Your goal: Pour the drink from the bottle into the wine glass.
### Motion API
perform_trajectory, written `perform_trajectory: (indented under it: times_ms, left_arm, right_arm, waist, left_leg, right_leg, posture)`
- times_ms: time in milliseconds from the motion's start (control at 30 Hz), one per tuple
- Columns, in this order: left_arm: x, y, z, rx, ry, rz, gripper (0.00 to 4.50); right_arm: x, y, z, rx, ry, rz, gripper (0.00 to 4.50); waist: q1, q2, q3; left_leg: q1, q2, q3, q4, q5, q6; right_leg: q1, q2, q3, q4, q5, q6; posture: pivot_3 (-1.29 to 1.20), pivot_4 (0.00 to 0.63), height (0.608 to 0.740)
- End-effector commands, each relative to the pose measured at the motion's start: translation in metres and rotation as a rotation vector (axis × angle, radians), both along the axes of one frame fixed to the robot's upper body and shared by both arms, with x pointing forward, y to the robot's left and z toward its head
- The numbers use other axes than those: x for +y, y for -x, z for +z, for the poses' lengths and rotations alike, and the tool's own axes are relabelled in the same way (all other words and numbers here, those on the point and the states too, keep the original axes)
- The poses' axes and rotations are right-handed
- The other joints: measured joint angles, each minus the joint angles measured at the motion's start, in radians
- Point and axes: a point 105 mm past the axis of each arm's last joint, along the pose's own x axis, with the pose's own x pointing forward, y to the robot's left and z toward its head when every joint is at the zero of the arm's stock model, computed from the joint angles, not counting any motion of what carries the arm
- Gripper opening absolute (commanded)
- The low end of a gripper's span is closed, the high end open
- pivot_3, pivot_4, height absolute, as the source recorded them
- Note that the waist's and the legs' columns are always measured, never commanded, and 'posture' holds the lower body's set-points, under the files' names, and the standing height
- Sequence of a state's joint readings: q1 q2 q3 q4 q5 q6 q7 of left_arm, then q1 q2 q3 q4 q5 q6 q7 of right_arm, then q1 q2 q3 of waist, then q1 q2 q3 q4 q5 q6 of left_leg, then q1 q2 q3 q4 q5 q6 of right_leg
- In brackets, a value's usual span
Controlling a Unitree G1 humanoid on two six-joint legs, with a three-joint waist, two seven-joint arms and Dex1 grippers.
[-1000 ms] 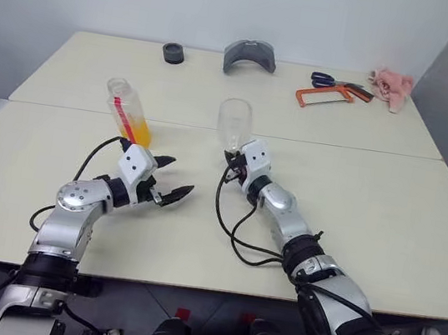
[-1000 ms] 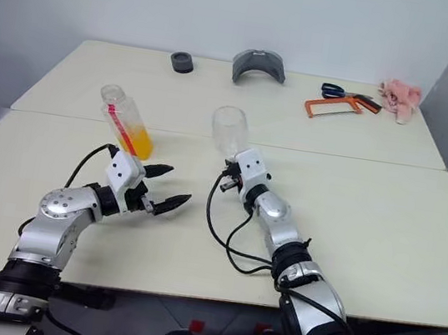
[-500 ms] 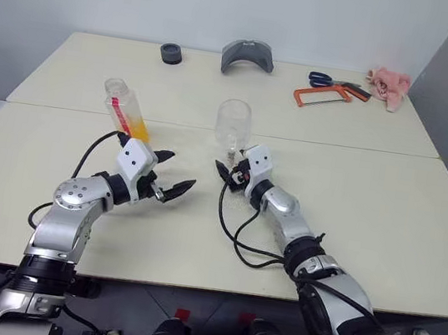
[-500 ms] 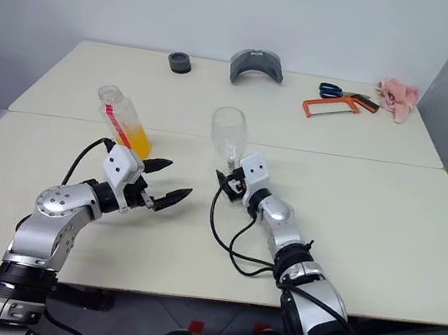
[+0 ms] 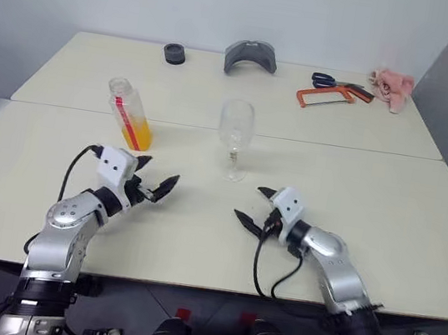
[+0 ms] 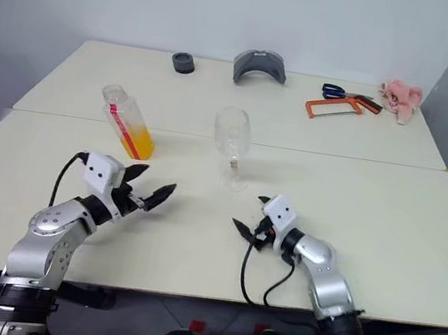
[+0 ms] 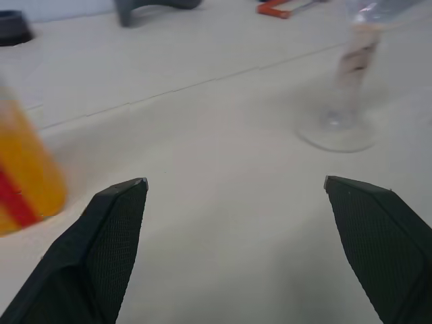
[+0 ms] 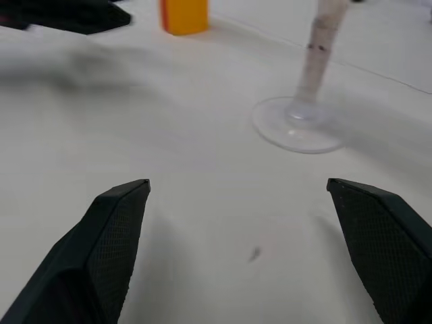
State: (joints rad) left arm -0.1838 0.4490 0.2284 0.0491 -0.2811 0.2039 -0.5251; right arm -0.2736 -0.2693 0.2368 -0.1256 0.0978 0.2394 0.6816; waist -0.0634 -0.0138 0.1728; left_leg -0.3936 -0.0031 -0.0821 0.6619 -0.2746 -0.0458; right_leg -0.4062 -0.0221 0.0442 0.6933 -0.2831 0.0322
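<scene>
Both my arms lie low and level over the table (image 5: 388, 200); my left gripper (image 5: 152, 181) spread, bottle (image 5: 129, 113) just ahead (drink (image 5: 137, 132) low inside); my right gripper (image 5: 255, 208) spread, empty, glass (image 5: 234, 138) upright beyond its fingertips.

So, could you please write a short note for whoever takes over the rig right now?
Left tool: open, empty, low over the table, near the bottle.
Right tool: open, empty, on the near side of the glass, apart from it.
Bottle: upright on the table, left of the glass, cap off, drink filling its lower part.
Glass: upright at mid-table, looks empty.
Done: bottle uncapped, glass stands ready.
Left: grasp the bottle, tip the drink into the glass, set the bottle down.
</scene>
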Motion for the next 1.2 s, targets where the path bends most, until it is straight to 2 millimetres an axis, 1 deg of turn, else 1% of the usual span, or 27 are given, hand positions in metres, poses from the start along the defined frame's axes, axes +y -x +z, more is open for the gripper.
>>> perform_trajectory:
  times_ms: [33, 100, 200, 433, 667, 1000, 1200]
  left_arm:
    - [0.035, -0.006, 0.016, -0.096, 0.017, 0.219, 4.5]
    - [0.046, -0.011, 0.022, -0.12, 0.017, 0.28, 4.5]
    - [0.052, -0.019, 0.027, -0.131, 0.03, 0.309, 4.5]
    - [0.048, -0.036, 0.032, -0.113, 0.033, 0.264, 4.5]
    - [0.046, -0.056, 0.04, -0.113, -0.007, 0.233, 4.5]
    - [0.037, -0.076, 0.047, -0.121, -0.023, 0.196, 4.5]
    - [0.038, -0.089, 0.054, -0.13, 0.002, 0.216, 4.5]
  right_arm:
    - [0.006, 0.024, 0.035, -0.065, -0.037, 0.067, 4.48]
    - [0.007, 0.032, 0.041, -0.065, -0.039, 0.081, 4.48]
    - [0.01, 0.037, 0.048, -0.067, -0.038, 0.1, 4.48]
    - [0.02, 0.044, 0.06, -0.107, -0.019, 0.139, 4.48]
    - [0.025, 0.049, 0.073, -0.13, -0.015, 0.175, 4.48]
    - [0.025, 0.048, 0.076, -0.14, -0.007, 0.172, 4.48]
    - [0.025, 0.046, 0.078, -0.153, -0.011, 0.166, 4.48]
  waist:
    - [0.008, -0.001, 0.0]
    - [0.015, -0.002, -0.001]
    - [0.027, -0.002, -0.001]
    - [0.031, -0.003, -0.001]
    - [0.032, -0.003, -0.001]
    - [0.031, -0.003, -0.001]
    - [0.031, -0.004, -0.001]
  left_leg:
    - [0.0, 0.0, 0.0, 0.0, 0.0, 0.0]
    - [0.0, -0.001, -0.002, 0.0, 0.0, 0.0]
    - [0.0, -0.002, -0.002, 0.001, 0.0, 0.0]
    - [-0.001, -0.003, -0.001, 0.0, 0.0, 0.0]
    - [-0.001, -0.004, -0.001, 0.001, 0.0, 0.0]
    - [-0.002, -0.004, -0.002, 0.001, 0.0, 0.0]
    - [-0.002, -0.005, -0.001, 0.001, 0.0, 0.0]
  right_leg:
    - [0.0, 0.0, -0.001, 0.0, 0.0, 0.0]
    - [0.001, 0.0, -0.002, -0.001, 0.0, 0.0]
    - [0.002, 0.0, -0.002, -0.002, 0.0, 0.0]
    - [0.002, 0.0, -0.002, -0.004, 0.0, 0.0]
    - [0.002, 0.001, -0.003, -0.004, 0.0, 0.0]
    - [0.001, 0.001, -0.003, -0.004, 0.0, 0.0]
    - [0.001, 0.001, -0.003, -0.005, 0.0, 0.0]
  posture:
    - [0.0, 0.15, 0.74]
    - [0.0, 0.15, 0.74]
    - [0.0, 0.15, 0.74]
    - [0.0, 0.15, 0.74]
    - [0.0, 0.15, 0.74]
    - [0.0, 0.15, 0.74]
    - [0.0, 0.15, 0.74]
